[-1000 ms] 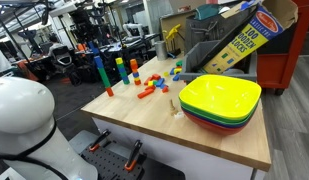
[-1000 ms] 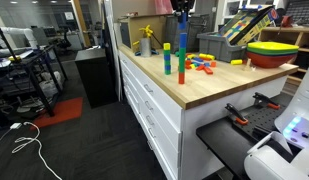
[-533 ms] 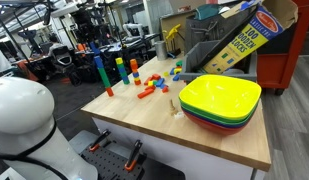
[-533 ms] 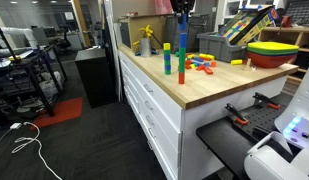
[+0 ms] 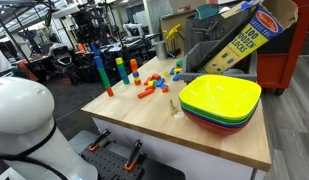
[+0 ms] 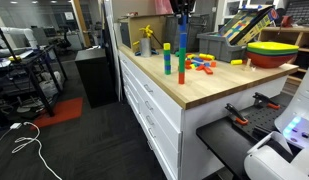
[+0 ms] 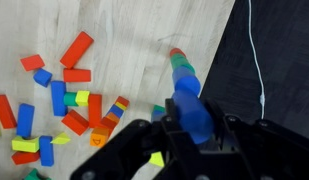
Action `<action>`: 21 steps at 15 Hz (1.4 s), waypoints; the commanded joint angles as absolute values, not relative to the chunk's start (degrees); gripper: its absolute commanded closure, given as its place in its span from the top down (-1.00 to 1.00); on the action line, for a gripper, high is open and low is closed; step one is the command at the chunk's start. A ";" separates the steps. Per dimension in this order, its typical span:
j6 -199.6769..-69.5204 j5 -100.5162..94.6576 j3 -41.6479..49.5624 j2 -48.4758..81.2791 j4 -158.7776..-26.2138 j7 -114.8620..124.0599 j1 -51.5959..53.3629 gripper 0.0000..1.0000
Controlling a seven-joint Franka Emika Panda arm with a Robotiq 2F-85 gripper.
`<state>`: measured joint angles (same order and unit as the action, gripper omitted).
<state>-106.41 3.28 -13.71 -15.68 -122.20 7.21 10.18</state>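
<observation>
The tool (image 7: pixel 191 124) is closed on a blue block (image 7: pixel 187 98) at the top of the tall tower (image 7: pixel 181 66), which stands close to one edge of the table (image 7: pixel 134 30). The block seems to be just seated on the tower. The next move calls for a gentle release and a straight lift. Inward lie loose blocks (image 7: pixel 69 85); beyond the edge is only floor.
</observation>
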 commanded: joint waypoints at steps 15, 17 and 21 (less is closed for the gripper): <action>-104.42 2.83 -13.21 -15.43 -121.93 8.76 9.96 -0.83; -104.31 2.88 -13.20 -15.51 -121.98 8.80 9.97 -0.83; -104.05 2.89 -13.22 -15.46 -121.94 8.76 10.00 -0.83</action>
